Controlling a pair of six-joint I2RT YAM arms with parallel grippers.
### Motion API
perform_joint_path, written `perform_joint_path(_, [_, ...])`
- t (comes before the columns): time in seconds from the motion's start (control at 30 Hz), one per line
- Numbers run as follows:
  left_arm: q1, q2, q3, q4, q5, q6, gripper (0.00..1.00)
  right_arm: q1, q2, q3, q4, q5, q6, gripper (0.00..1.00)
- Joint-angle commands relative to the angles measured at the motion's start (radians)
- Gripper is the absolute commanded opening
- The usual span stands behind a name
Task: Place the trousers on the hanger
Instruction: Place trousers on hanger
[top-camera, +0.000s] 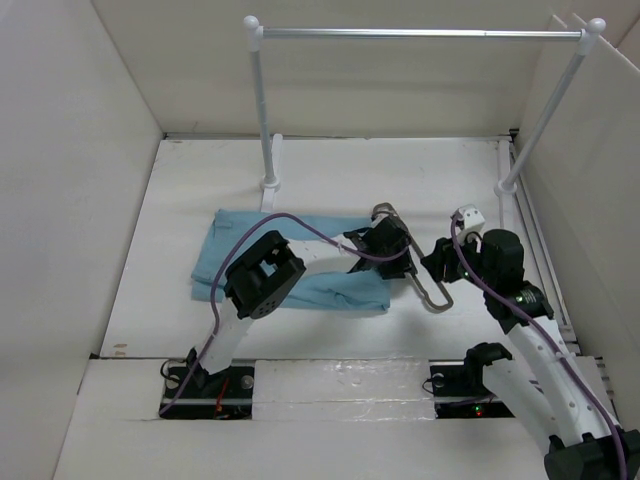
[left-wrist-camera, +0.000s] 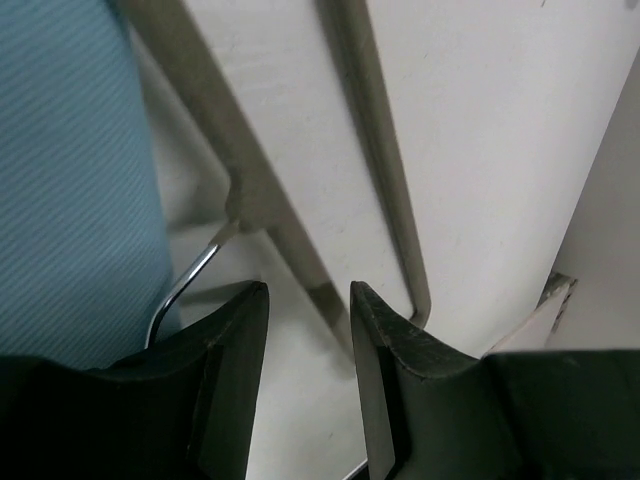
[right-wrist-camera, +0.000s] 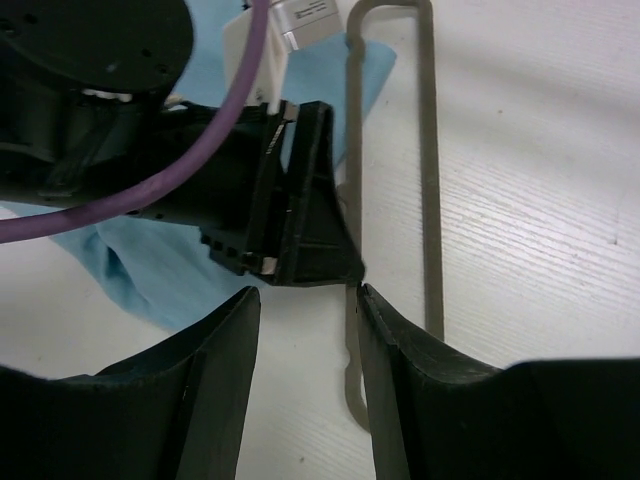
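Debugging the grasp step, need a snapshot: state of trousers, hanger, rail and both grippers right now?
trousers: lying flat on the table, not on the hanger.
hanger: lying flat on the table, off the rail.
left gripper: open, low over a hanger bar, not clamped.
right gripper: open, raised above the table, nothing in the gap, not clamped.
rail: upright at the back, nothing hung on it.

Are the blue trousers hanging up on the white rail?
No, the trousers lie flat on the table, away from the rail.
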Motion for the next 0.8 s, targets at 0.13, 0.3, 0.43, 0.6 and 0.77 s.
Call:
perform_joint_path(0.13, [-0.005,0.059,0.088,-0.004,-0.125,-0.027,0.33,-0.006,-0.014,-0.013,0.002,-0.054,0.010,0.51])
perform_joint_path(0.3, [0.004,0.035,0.075,0.040,-0.174,-0.014,0.00,-0.036,-0.030,-0.015,0.016,-0.083,0.023,0.51])
perform_joint_path(0.43, [0.004,-0.049,0.007,0.046,-0.177,0.032,0.00,-0.046,0.015,-0.019,0.005,-0.080,0.025,0.51])
perform_joint_path(0.6, [-0.027,-0.220,-0.169,0.104,-0.167,0.052,0.00,-0.046,0.116,-0.048,0.092,-0.142,0.034,0.36])
perform_joint_path(0.77, [-0.036,-0.301,-0.269,0.085,-0.179,0.056,0.00,-0.046,0.232,-0.122,0.319,-0.182,0.127,0.00])
